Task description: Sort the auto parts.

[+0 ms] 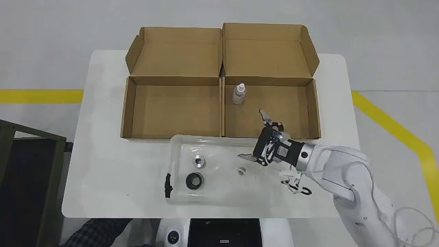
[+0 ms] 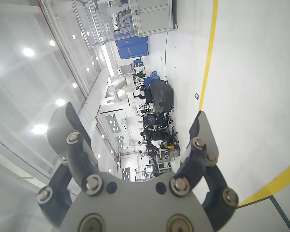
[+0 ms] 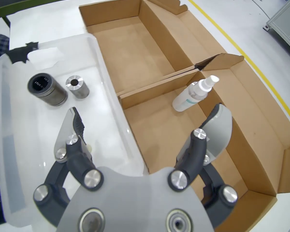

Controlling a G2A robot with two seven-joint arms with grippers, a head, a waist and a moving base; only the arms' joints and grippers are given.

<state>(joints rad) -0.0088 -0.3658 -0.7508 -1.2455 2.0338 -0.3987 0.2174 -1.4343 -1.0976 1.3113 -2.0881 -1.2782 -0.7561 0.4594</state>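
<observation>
Right gripper (image 3: pixel 147 112): fingers apart, empty, above clear tray (image 3: pixel 104 66) edge. You centre over the small silver part (image 1: pixel 241 171), clear of the wall, then close. Left gripper (image 2: pixel 135 111): apart, empty.

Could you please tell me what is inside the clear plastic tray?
The clear plastic tray holds a dark cylindrical bearing, a smaller silver metal cylinder and a small round metal piece. The open right end effector hangs over part of it, hiding whatever lies beneath.
</observation>
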